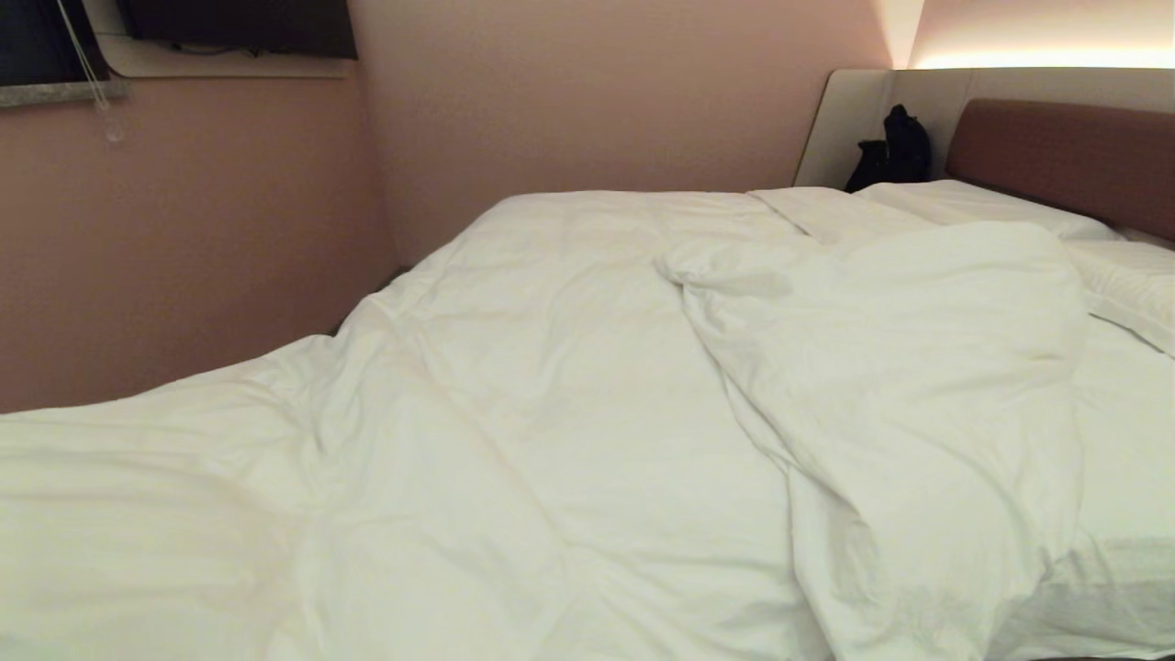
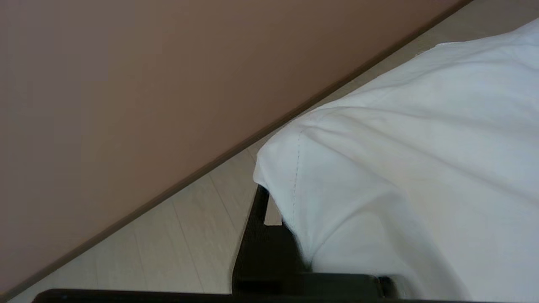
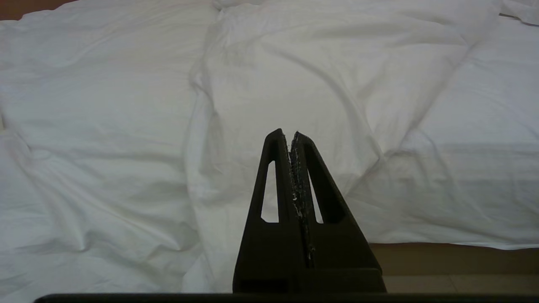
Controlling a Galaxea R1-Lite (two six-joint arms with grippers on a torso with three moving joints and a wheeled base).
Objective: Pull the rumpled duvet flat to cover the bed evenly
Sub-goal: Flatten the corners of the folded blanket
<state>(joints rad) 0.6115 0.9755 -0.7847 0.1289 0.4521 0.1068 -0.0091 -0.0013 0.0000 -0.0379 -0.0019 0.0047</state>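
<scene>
The left gripper (image 2: 278, 219) clenches the duvet (image 1: 569, 441) corner. It should open and let the corner go. The right gripper (image 3: 290, 136) hangs clenched, empty.

Dusty-pink walls (image 1: 587, 101) meet in a corner at the far side of the room. High on the left-hand wall hangs a dark flat screen (image 1: 243, 26) over a pale shelf (image 1: 220, 64), with a window edge and its dangling cord (image 1: 87, 64) (a small bead at the end) beside it. Pale plank flooring (image 2: 185, 235) meets a dark skirting strip (image 2: 210, 164). A warm light strip (image 1: 1037, 60) glows above pale panels (image 1: 858, 124), where a small black object (image 1: 892, 147) sits.
</scene>
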